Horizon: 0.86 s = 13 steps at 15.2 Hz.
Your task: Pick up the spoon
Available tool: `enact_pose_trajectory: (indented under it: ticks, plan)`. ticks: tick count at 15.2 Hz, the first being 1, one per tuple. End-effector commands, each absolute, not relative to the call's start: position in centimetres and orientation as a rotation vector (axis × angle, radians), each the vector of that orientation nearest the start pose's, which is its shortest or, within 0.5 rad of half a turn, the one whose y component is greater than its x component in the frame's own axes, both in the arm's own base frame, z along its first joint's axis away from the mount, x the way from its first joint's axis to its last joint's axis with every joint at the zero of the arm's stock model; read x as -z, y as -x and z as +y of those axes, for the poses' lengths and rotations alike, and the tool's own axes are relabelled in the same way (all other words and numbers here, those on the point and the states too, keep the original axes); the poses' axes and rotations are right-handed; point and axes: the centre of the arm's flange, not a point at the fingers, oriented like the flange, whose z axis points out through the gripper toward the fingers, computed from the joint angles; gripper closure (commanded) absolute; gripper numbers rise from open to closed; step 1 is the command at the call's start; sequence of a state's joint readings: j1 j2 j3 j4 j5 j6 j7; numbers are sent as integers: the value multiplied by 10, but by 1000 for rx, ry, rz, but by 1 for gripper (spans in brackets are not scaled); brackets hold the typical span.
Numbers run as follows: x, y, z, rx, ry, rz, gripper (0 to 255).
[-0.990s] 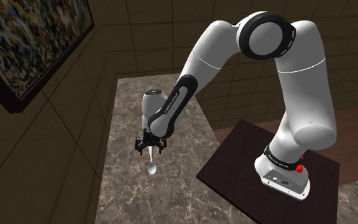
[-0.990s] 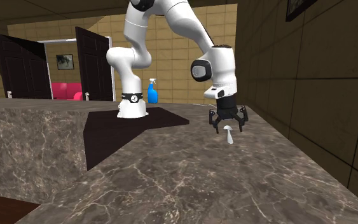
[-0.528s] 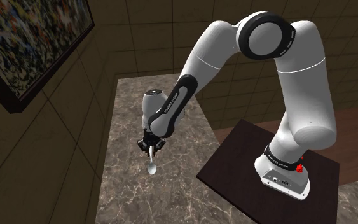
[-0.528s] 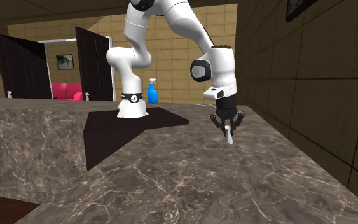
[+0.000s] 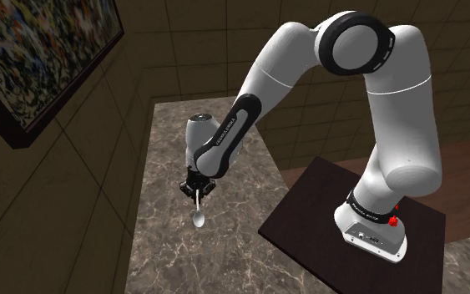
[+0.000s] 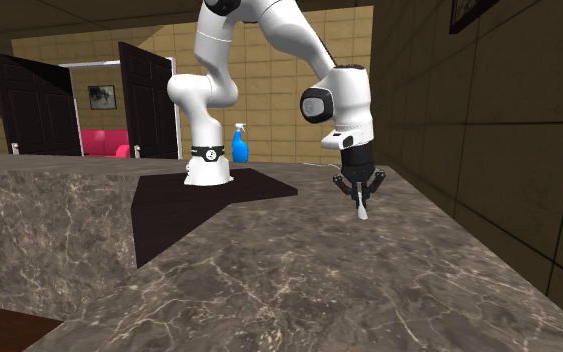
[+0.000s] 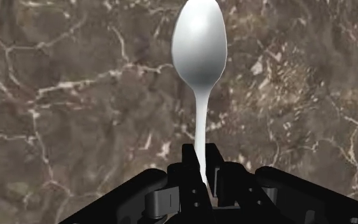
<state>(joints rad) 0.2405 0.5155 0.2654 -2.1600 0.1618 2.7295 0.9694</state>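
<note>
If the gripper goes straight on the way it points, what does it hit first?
Likely the marble countertop; the spoon clasped in the gripper lies roughly level, its bowl out to the side.

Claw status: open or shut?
Shut on the spoon. In the wrist view the claw has both fingers pressed against the handle, bowl sticking out beyond them.

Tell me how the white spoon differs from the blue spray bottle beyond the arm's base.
The white spoon is slim with an oval bowl; the blue spray bottle is wider-bodied. The spoon is clasped by its handle in the black gripper, roughly level over the brown marble counter; the bottle stands free, apart from the gripper. Only the bottle is roughly vertical.
</note>
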Motion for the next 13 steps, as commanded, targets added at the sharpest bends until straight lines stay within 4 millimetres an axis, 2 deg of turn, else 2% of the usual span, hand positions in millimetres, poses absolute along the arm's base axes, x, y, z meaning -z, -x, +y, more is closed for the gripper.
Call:
enact_pose_trajectory:
  ticks: [1, 11, 13]
  plan:
    - [-178, -500, 272, -129, 2797, 938, 255]
    - [-231, -500, 272, -129, 2797, 938, 255]
    - [-232, -500, 272, -129, 2797, 938, 255]
